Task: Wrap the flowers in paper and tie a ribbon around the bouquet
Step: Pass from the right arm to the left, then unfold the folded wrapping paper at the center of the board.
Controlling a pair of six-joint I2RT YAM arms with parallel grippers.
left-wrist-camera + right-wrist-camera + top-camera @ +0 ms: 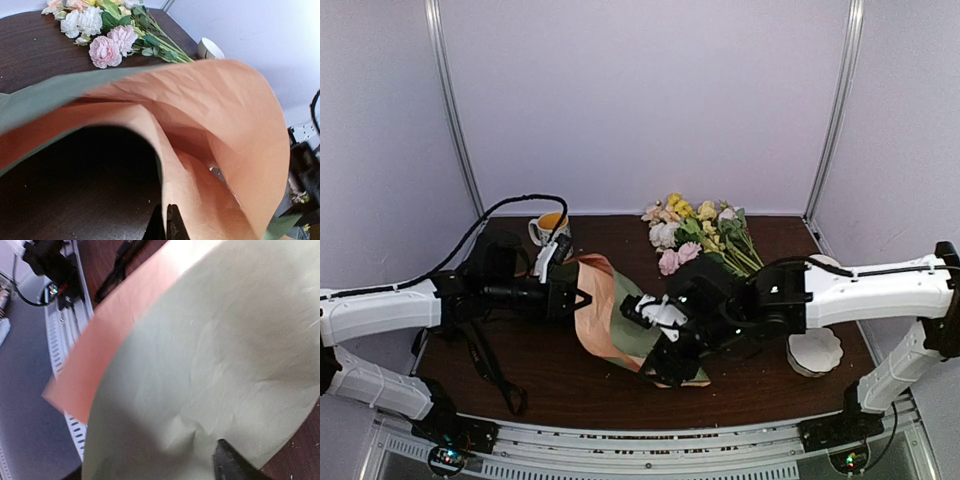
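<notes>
The paper (610,312) is curled up off the table between both arms, peach side (215,115) inward and sage green side (215,340) outward. My left gripper (582,297) is shut on the paper's edge, which is pinched between its fingertips (167,225). My right gripper (667,352) sits against the green side; one finger (232,462) shows far off to the right and the sheet hides the other, so its jaws stand apart with no grip seen. The flowers (695,235) lie loose at the back of the table, stems toward the right (107,47). The black ribbon (490,365) lies front left.
A mug (548,228) with yellow inside stands at the back left behind my left arm. A white scalloped dish (815,350) sits front right under my right arm. The slotted metal rail (70,365) marks the table's near edge.
</notes>
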